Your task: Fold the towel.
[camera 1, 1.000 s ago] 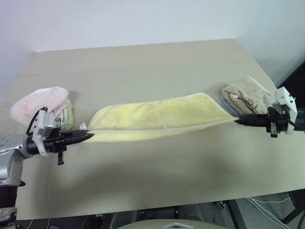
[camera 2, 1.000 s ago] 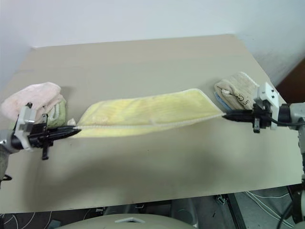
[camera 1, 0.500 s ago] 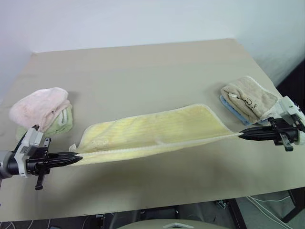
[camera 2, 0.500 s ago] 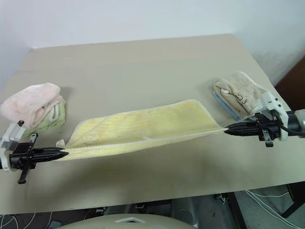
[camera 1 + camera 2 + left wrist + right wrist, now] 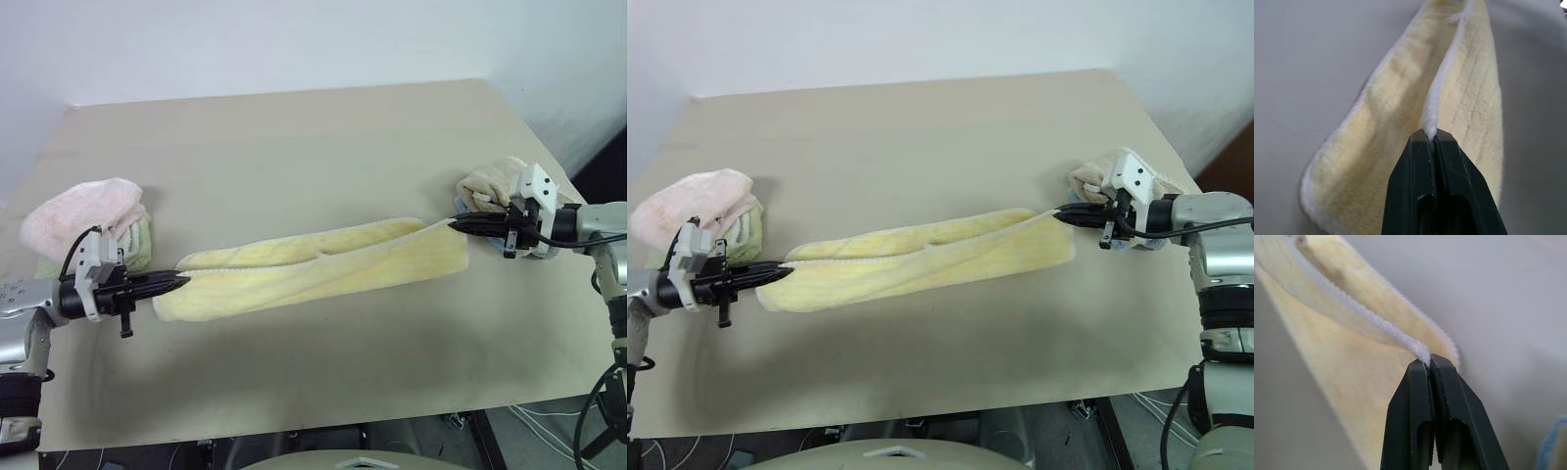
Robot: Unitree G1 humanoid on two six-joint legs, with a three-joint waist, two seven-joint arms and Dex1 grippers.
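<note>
From the head views, you see the towel (image 5: 323, 269) stretched between your two grippers over the table (image 5: 294, 157), doubled along its length, its lower fold resting on the tabletop. Your left gripper (image 5: 179, 281) is pinched shut on the towel's piped edge at one end, and your right gripper (image 5: 457, 224) is pinched shut on the same whitish edge at the other end. The towel's dark embroidered mark cannot be made out here. Just behind your left gripper sits a pink folded towel (image 5: 83, 211) on top of a greenish one (image 5: 140, 240) that is mostly covered. Behind your right gripper, a beige folded towel (image 5: 490, 181) is largely hidden by the gripper's body, and a blue towel lies beneath it.

In the left wrist view, your left gripper (image 5: 1431, 134) has its jaws closed tight on the white piping, and the yellow cloth falls away on both sides of the tips. The far end of the towel runs out of frame.

In the right wrist view, your right gripper (image 5: 1427, 361) likewise clamps the piping between shut jaws, with the towel hanging ahead and to one side of them. A sliver of the blue (image 5: 1550, 440) towel shows at the edge beside the fingers.
</note>
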